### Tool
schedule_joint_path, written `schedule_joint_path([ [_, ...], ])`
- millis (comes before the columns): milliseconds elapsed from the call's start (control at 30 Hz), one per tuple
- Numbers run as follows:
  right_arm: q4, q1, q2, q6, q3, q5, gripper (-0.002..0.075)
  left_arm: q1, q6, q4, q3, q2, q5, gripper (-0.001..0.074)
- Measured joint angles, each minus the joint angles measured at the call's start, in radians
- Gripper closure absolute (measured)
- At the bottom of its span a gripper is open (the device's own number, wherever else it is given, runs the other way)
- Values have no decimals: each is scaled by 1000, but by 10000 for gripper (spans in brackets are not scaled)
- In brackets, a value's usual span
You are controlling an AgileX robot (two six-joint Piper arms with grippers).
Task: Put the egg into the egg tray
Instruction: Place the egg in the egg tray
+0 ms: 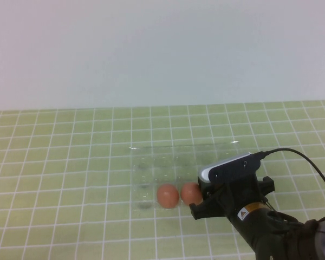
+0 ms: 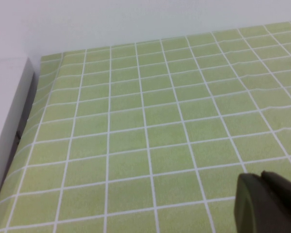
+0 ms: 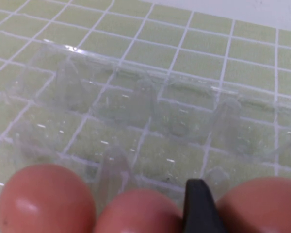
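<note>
Near edge of tray: three eggs are counted in the right wrist view, side by side in the closest row of cups; only two are seen from the high view, the third hidden behind the right gripper [image 1: 201, 208].
Egg [image 3: 262, 206]: reddish-brown, smooth, oval, seated in a near-row cup beside one dark fingertip [image 3: 199, 206].
Other eggs: one in the middle [image 3: 136, 213], one at the far end [image 3: 46, 201].
Egg tray [image 1: 151, 162]: one, rectangular, thin clear glossy plastic with moulded cups and peaks.
Right gripper: held low at the tray's near right corner; how wide it is parted, and whether anything is held, cannot be told.
Left gripper [image 2: 264, 204]: held above the bare mat [image 2: 145, 126]; its opening cannot be told.
Mat: green, gridded with white lines.
</note>
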Motion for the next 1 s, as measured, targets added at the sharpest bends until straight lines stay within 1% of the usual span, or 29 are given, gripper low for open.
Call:
schedule_joint_path([
  [633,6,-6,4,-18,-2,29,333,0,2,0,0,0,0,737],
  [1000,51,-6,4,-18,-7,75,331,0,2,0,0,0,0,736],
])
